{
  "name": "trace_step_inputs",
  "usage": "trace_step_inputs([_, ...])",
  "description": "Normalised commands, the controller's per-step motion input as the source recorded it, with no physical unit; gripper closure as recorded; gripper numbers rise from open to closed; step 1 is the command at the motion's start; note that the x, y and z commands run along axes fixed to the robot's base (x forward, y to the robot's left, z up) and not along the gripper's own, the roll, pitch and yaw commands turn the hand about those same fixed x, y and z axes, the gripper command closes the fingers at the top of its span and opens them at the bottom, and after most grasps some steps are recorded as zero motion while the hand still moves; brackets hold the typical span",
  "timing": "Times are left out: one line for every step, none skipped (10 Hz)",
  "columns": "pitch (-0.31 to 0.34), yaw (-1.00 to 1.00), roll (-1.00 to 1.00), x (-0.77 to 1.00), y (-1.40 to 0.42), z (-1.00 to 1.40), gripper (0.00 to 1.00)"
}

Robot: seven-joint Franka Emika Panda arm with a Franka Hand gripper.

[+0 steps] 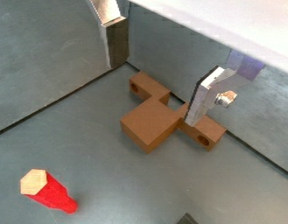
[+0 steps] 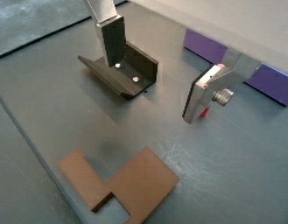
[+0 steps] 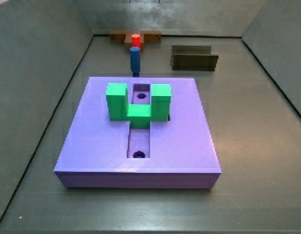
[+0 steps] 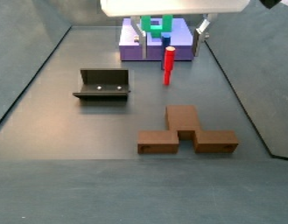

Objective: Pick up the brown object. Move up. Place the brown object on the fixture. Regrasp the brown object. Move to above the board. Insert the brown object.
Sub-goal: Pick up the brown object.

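The brown object (image 4: 187,131) lies flat on the grey floor, a reddish-brown T-shaped piece with a round hole in a bar end (image 1: 144,86). In both wrist views my gripper (image 1: 153,87) hangs above it, open, with nothing between the silver fingers (image 1: 202,98). In a side view the gripper (image 4: 170,37) is high up, in front of the purple board (image 4: 132,51). The dark fixture (image 2: 120,72) stands on the floor beside the brown object (image 2: 116,179). In a side view the brown object (image 3: 120,38) is partly hidden at the far wall.
The board (image 3: 103,137) carries a green U-shaped block (image 3: 138,101) over its central groove. An upright peg with a red top (image 3: 135,50) stands between the board and the brown object. Grey walls enclose the floor.
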Motion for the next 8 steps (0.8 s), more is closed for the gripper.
trace_step_inputs([-0.056, -0.02, -0.07, 0.0, 0.0, -0.14, 0.0])
trace_step_inputs([-0.009, 0.0, -0.02, 0.0, 0.0, -0.03, 0.0])
trace_step_inputs([0.0, 0.0, -0.01, 0.0, 0.0, 0.0, 0.0])
trace_step_inputs([0.0, 0.0, -0.01, 0.0, 0.0, -0.02, 0.0])
trace_step_inputs([0.0, 0.0, 0.0, 0.0, 0.0, -0.02, 0.0])
trace_step_inputs([0.0, 0.0, 0.0, 0.0, 0.0, -0.02, 0.0])
trace_step_inputs([0.0, 0.0, 0.0, 0.0, 0.0, -0.03, 0.0])
trace_step_inputs([0.0, 0.0, 0.0, 0.0, 0.0, -0.02, 0.0])
